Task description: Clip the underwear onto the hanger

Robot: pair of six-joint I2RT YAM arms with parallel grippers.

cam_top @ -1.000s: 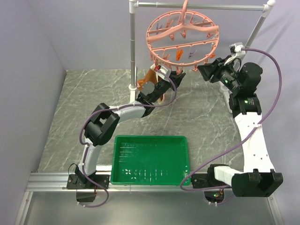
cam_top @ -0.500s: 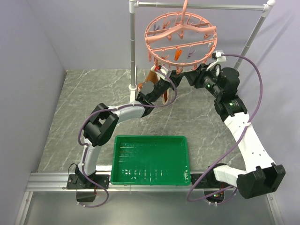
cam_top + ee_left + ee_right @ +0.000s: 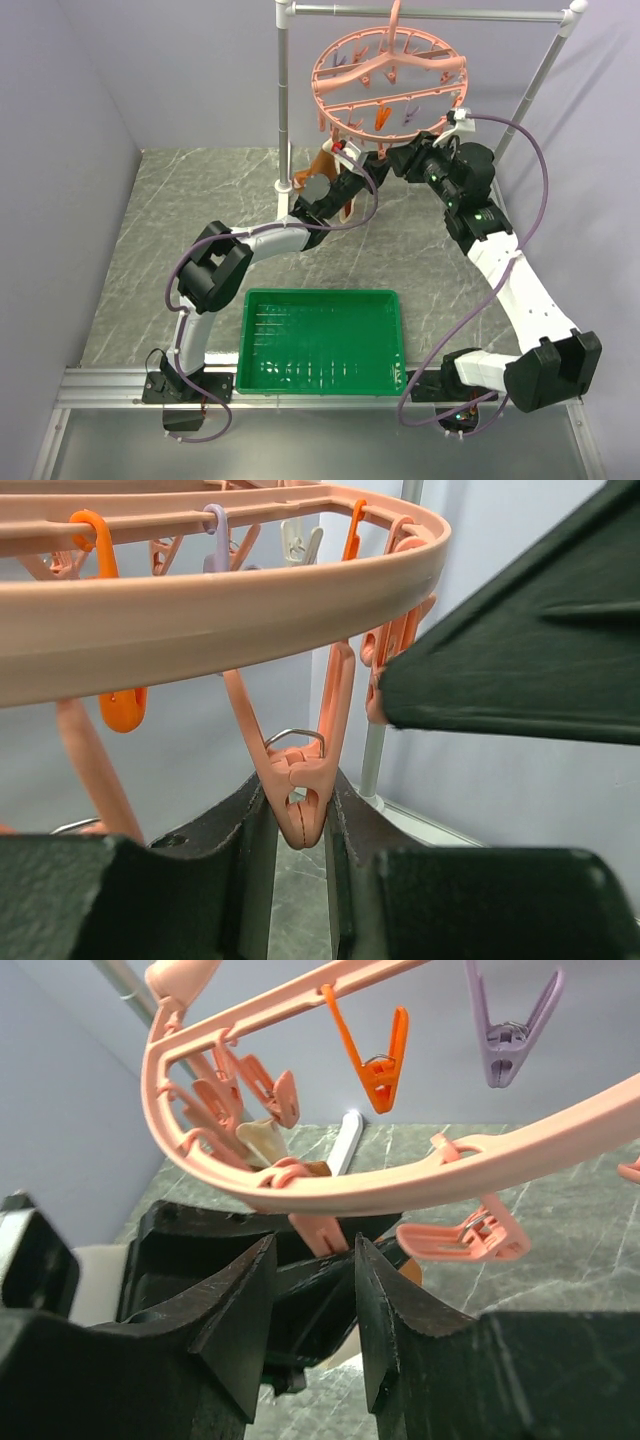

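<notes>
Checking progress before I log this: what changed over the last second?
The right gripper swung left, in under the hanger, close beside the left gripper. The left gripper, the underwear and the green tray stayed put.

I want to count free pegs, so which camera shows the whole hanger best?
Top external: the hanger shows whole, ring, spokes and hook on the rack bar. The left wrist and right wrist each catch only an arc of its rim and a few clothespins.

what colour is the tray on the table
The tray is green, clearest in the top external view.
</notes>
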